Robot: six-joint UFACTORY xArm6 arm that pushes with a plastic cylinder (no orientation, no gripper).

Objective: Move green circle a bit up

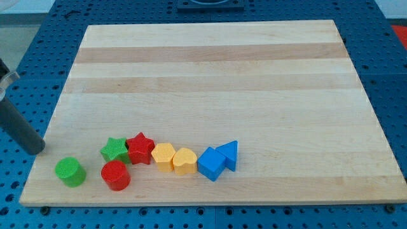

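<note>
The green circle (70,172) is a short green cylinder near the board's bottom-left corner. My tip (38,150) is the lower end of the dark rod that comes in from the view's left edge. It rests at the board's left edge, up and to the left of the green circle, with a gap between them. The green star (115,150) lies to the right of the circle and a little higher. The red circle (116,175) sits just below the green star.
A row of blocks runs rightward along the bottom of the wooden board (210,76): red star (140,147), yellow hexagon-like block (163,156), yellow heart (185,161), blue cube (211,164), blue triangle (229,154). A blue perforated table surrounds the board.
</note>
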